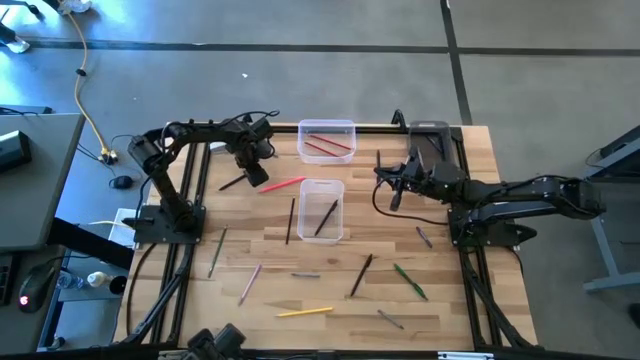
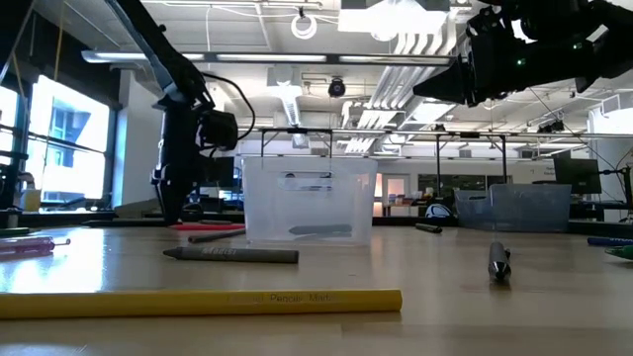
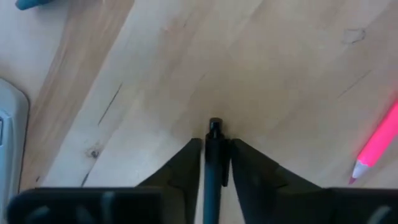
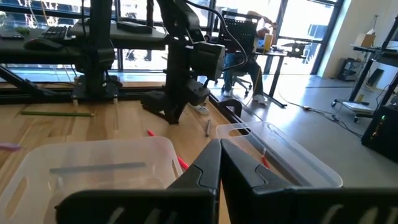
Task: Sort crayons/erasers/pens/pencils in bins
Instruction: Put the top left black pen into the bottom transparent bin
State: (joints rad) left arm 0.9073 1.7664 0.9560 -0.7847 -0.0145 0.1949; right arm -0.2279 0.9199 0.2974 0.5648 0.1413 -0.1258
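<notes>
Left gripper (image 3: 213, 163) has its jaws clamped on a black pen (image 3: 213, 155), low over the desk (image 1: 455, 305) left of the 3 bins (image 1: 322, 210), likely ready for binning, while the right gripper (image 4: 220, 163) hangs closed, empty, near the dark bin (image 1: 431, 140).

Wooden table (image 1: 480, 310), plank top, black frame.

On it:
- clear bin (image 1: 327, 141), upper centre, red pencils inside
- clear bin (image 1: 322, 211), centre
- dark bin (image 1: 430, 140), upper right
- pink pencil (image 1: 283, 185), left of centre
- yellow pencil (image 1: 303, 312), bottom centre
- green pen (image 1: 410, 281), lower right
- grey crayon (image 2: 230, 255), lower centre
</notes>
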